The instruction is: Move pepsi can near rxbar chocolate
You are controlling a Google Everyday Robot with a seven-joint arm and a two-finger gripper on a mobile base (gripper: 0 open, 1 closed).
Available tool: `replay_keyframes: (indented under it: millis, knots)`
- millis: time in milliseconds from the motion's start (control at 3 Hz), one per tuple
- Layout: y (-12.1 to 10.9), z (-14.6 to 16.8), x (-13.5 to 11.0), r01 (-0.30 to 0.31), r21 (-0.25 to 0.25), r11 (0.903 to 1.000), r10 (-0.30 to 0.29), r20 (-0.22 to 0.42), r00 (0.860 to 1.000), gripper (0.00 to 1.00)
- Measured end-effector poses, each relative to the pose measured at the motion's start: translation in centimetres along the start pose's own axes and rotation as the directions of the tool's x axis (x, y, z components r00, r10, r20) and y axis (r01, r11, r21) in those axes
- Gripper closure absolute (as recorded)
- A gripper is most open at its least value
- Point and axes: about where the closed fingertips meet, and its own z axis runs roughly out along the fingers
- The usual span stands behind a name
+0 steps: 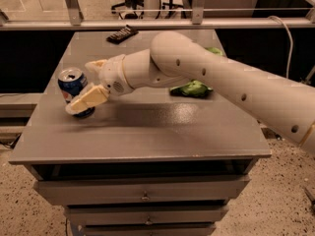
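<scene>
The pepsi can [72,82], blue with a silver top, stands upright near the left edge of the grey table [147,132]. My gripper [79,87] is open at the can. One finger [87,99] lies across the can's lower front and the other [95,64] is behind its top right. The rxbar chocolate [122,33], a flat dark wrapper, lies at the table's far edge, well behind the can. My arm reaches in from the right.
A green snack bag [193,88] lies right of centre, partly behind my arm [206,73]. The table has drawers [142,193] below its front edge. A metal rail [157,23] runs behind the table.
</scene>
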Motion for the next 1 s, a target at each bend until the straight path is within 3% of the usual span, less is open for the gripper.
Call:
replay_keyframes:
  millis: [667,1000]
  knots:
    - [0.3,-0.5,-1.6,-0.027,0.016,0.9995,0.026,0.029,0.999,0.62]
    - [0.1,-2.8,-1.6,-0.039,0.074,0.9965,0.037,0.031,0.999,0.87]
